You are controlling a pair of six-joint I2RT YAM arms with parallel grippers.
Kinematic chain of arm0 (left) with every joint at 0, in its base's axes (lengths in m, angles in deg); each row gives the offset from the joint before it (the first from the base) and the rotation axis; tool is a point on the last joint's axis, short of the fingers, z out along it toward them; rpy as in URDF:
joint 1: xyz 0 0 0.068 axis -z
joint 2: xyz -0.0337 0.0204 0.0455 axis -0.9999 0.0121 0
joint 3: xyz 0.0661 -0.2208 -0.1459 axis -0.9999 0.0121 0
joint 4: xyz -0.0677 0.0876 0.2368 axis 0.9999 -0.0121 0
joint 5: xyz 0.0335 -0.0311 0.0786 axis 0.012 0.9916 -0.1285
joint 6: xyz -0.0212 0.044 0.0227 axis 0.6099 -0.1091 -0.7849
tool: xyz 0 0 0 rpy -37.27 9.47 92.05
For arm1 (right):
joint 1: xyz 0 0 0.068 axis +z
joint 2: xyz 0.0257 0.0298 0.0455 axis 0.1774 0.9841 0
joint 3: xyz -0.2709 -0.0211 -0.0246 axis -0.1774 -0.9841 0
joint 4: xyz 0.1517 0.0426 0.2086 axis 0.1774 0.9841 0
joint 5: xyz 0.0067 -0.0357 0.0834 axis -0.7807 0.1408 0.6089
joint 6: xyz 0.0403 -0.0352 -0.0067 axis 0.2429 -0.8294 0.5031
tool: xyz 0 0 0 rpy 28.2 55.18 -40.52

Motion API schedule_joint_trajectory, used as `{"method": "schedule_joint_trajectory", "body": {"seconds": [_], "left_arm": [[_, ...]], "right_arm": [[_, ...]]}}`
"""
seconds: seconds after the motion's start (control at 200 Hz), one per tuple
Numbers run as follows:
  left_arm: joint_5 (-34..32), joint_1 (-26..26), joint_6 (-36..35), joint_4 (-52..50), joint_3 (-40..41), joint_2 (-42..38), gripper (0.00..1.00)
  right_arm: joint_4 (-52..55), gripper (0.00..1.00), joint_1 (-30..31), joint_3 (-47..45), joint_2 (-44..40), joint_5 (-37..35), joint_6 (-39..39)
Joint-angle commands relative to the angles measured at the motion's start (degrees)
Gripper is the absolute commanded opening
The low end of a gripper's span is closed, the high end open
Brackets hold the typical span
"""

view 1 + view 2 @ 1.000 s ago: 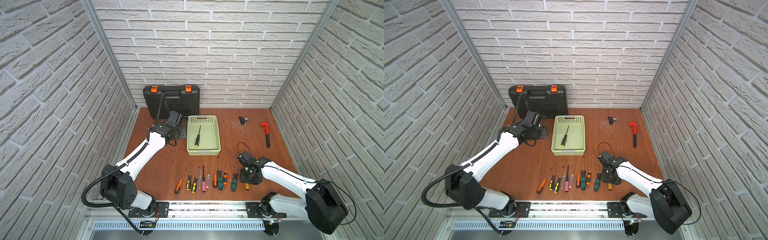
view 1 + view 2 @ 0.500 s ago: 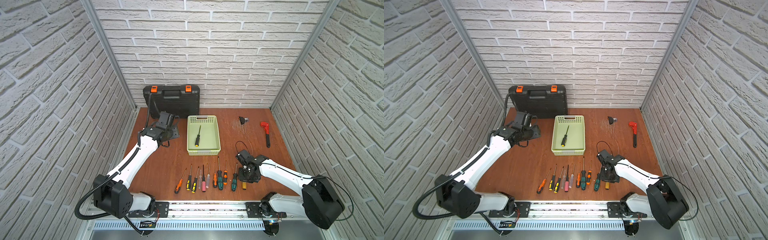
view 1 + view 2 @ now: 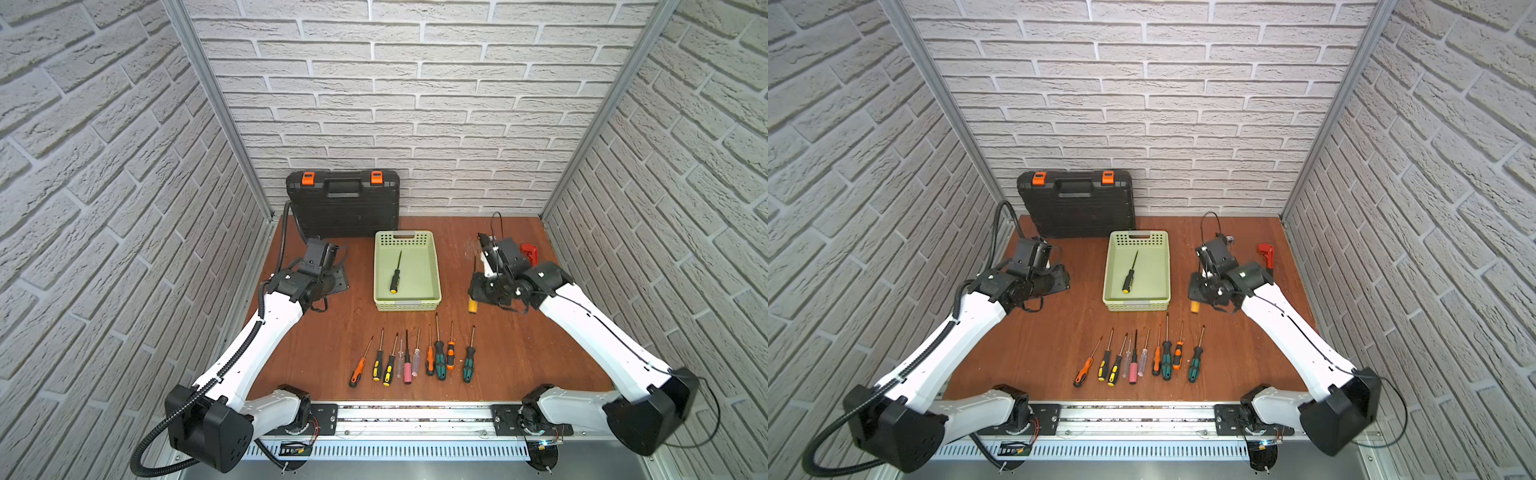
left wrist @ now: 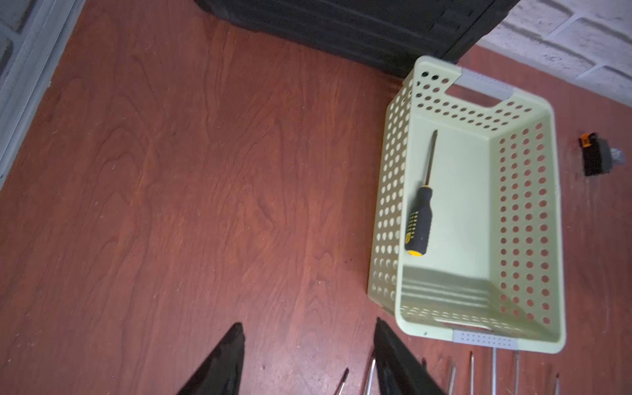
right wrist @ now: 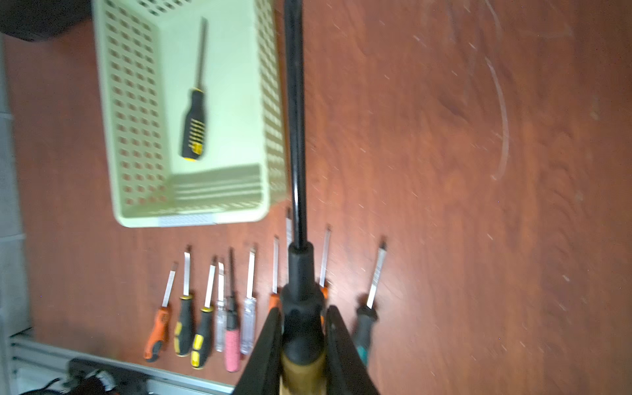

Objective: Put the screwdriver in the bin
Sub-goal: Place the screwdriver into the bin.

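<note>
The light green bin (image 3: 437, 266) (image 3: 1166, 266) stands mid-table with a black-and-yellow screwdriver (image 3: 394, 281) (image 4: 420, 219) lying inside. My right gripper (image 3: 482, 289) (image 5: 304, 311) hangs just right of the bin, shut on the black part of a black-and-amber screwdriver handle (image 5: 301, 273). Its amber end (image 3: 473, 306) (image 3: 1195, 306) pokes out toward the front, and the black shaft (image 5: 295, 119) points to the back wall along the bin's right wall (image 5: 273, 102). My left gripper (image 3: 343, 268) (image 4: 307, 326) is open and empty above bare table left of the bin.
A row of several screwdrivers (image 3: 411, 357) (image 5: 205, 307) lies near the front edge. A black tool case (image 3: 343, 203) leans at the back wall. A red wrench (image 3: 1266, 255) lies at the back right, and a small black object (image 4: 595, 155) right of the bin.
My right gripper shut on the screwdriver at the right end of the row, then lifted it back to beside the bin. My left arm drew back leftward from the bin.
</note>
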Motion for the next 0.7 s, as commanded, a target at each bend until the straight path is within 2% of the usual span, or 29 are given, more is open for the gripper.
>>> {"method": "schedule_joint_trajectory", "body": {"seconds": [0.0, 0.18, 0.335, 0.57, 0.695], "left_arm": [[-1.2, -1.5, 1.1, -3.9, 0.9, -2.4, 0.61], [-1.7, -1.6, 2.1, -5.5, 3.5, -7.5, 0.61], [-2.4, -1.7, 3.4, -6.5, 6.8, -12.1, 0.63], [-2.8, -2.3, 1.7, -5.8, 6.9, -12.2, 0.65], [-0.4, -2.3, 1.6, -4.0, 8.1, -11.3, 0.64]], "right_arm": [[-3.9, 0.06, -0.1, 7.9, 7.9, 11.7, -5.5], [-4.7, 0.06, 0.0, 19.7, 23.0, 17.8, -9.1], [-2.6, 0.05, 1.2, 27.0, 30.3, 13.5, -12.2], [-6.8, 0.06, 1.9, 26.9, 39.3, 14.4, -9.3], [-7.9, 0.05, 2.4, 29.5, 44.0, 14.3, -7.8]]}}
